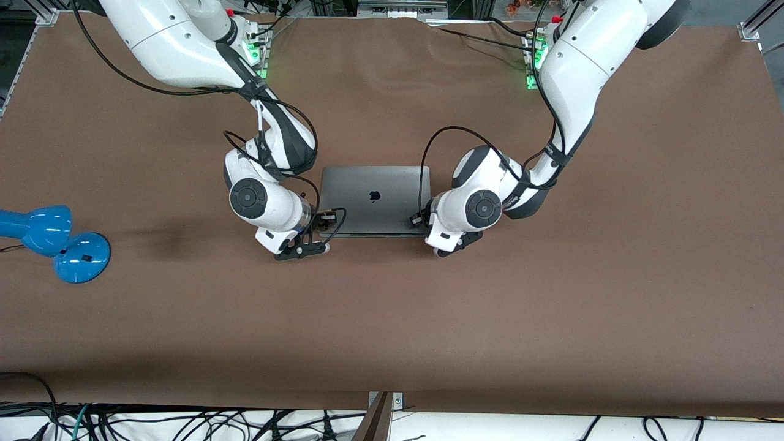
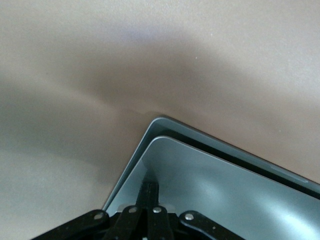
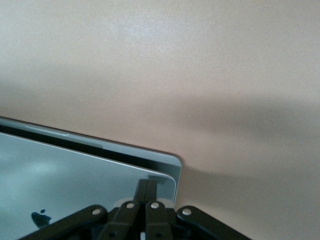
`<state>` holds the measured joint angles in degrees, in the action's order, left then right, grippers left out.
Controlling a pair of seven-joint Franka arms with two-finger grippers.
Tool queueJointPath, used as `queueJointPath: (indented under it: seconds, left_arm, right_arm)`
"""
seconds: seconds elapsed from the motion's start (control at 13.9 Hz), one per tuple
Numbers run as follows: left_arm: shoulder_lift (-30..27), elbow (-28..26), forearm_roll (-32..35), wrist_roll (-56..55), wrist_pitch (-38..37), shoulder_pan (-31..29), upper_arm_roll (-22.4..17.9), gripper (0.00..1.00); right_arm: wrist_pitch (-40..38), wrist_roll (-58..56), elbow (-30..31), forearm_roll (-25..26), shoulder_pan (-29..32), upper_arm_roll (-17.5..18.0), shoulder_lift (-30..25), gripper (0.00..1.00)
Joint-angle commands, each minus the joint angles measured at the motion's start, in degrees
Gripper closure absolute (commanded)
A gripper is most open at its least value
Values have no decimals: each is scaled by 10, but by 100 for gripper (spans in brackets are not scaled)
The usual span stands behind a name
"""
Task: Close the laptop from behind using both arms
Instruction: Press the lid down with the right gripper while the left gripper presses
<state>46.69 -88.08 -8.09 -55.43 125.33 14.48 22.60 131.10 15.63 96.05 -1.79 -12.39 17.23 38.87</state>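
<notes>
The grey laptop (image 1: pixel 373 187) lies in the middle of the brown table with its lid, apple logo up, almost down on the base. A thin dark gap still shows between lid and base in the left wrist view (image 2: pixel 225 195) and the right wrist view (image 3: pixel 60 175). My left gripper (image 1: pixel 421 218) is shut, and its fingertips rest on the lid's corner toward the left arm's end (image 2: pixel 150 186). My right gripper (image 1: pixel 323 216) is shut, and its fingertips rest on the lid's corner toward the right arm's end (image 3: pixel 147 184). Neither gripper grips anything.
A blue desk lamp (image 1: pixel 55 242) lies on the table (image 1: pixel 392 318) toward the right arm's end. Loose cables (image 1: pixel 184 422) hang below the table's edge nearest the front camera. Both arms' elbows stand over the table beside the laptop.
</notes>
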Motion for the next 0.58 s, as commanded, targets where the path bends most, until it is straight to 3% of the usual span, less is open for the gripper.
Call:
queueJointPath:
  seconds: [0.0, 0.5]
  left_arm:
    - [19, 26, 19, -10, 4, 10, -9, 100]
    - [31, 28, 19, -9, 13, 25, -25, 100]
  right_arm:
    - [7, -5, -14, 14, -4, -2, 14, 99]
    - [28, -6, -13, 30, -4, -6, 31, 99]
